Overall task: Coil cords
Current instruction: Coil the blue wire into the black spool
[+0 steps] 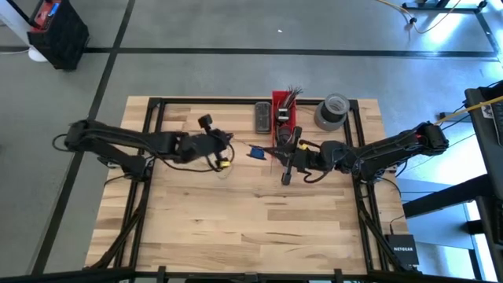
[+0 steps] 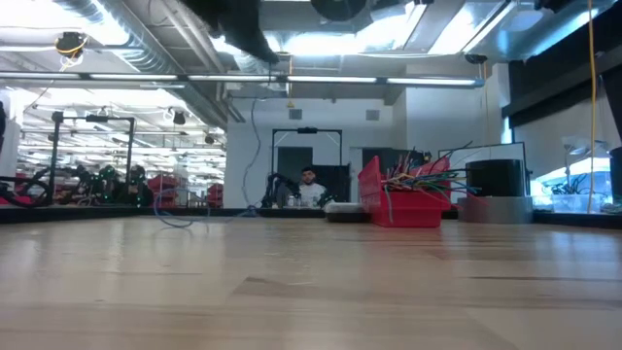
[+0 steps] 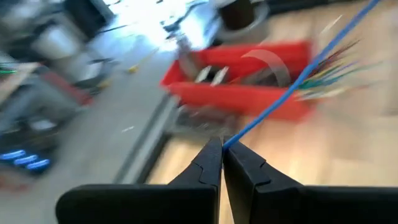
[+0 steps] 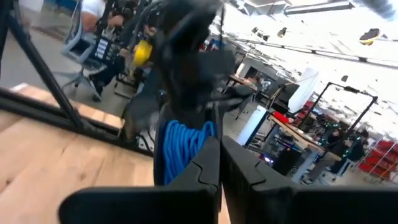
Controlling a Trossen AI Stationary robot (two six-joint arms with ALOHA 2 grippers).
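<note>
Wooden table [image 1: 236,220]: red bin [image 1: 283,110], tape roll [image 1: 331,111].

Blue cord [image 3: 292,84]: thin, taut, runs straight from pinched end twd red bin. Other part wound in blue coil [image 4: 181,146], upright loops.

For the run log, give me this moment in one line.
left gripper: shut on blue cord | right gripper: shut, by blue coil | red bin: untouched

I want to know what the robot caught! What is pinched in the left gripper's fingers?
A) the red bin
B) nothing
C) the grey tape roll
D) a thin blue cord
D: in the left wrist view the left gripper is shut on the thin blue cord, which runs away from its fingertips.
</note>
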